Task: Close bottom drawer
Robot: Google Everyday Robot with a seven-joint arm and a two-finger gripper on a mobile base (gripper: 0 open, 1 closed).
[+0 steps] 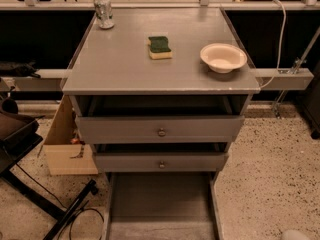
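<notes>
The grey cabinet [125,69] has three drawers. The bottom drawer [160,204] is pulled far out toward the camera, and its long grey tray lies open to view. Its front and knob are cut off by the lower frame edge. The mid-width drawer [200,162] and the widest drawer [115,129] above it each stand slightly out, and their round knobs show. My gripper is out of view. Only a pale sliver of the arm [296,235] shows at the bottom right corner, right of the open drawer and apart from it.
On the cabinet top stand a metal can [104,11], a green and yellow sponge [160,47] and a cream bowl [223,57]. A cardboard box [67,144] sits left of the cabinet. A black stand with cables [35,199] lies at the lower left. Speckled floor [270,174] lies to the right.
</notes>
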